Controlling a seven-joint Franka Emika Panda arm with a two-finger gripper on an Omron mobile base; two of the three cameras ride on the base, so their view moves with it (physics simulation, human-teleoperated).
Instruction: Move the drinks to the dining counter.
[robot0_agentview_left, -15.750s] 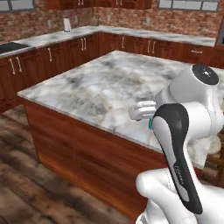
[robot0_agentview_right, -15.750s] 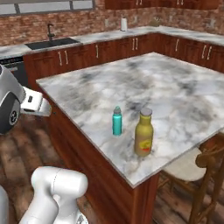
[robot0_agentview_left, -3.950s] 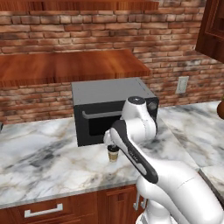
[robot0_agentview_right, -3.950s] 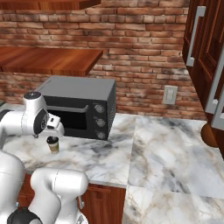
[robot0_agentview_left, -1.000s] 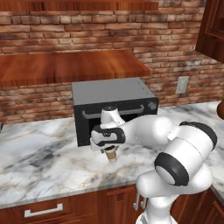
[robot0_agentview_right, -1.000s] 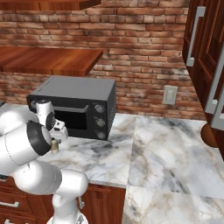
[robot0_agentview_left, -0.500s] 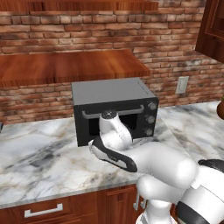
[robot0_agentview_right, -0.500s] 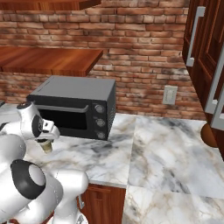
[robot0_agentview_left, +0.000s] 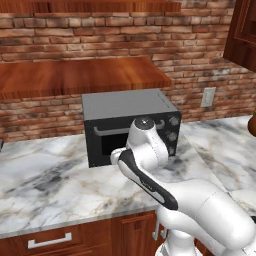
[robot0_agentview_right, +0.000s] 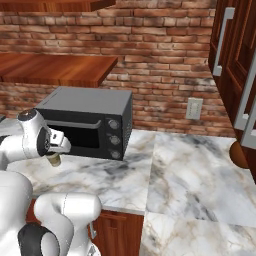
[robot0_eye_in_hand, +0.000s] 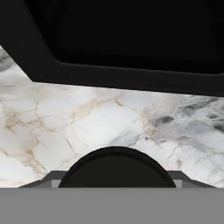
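The pincer (robot0_agentview_right: 54, 152) sits over the paper cup (robot0_agentview_right: 53, 159) before the microwave (robot0_agentview_right: 90, 120), likely for lifting; its grip cannot be told

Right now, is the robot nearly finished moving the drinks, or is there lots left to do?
Not finished yet. The paper cup has not reached the dining counter: it sits under the gripper by the microwave, over the marble worktop along the brick wall. Its black lid shows close up in the hand view. Whether the gripper is shut on it cannot be told. Carrying it over is left. No bottles appear here.
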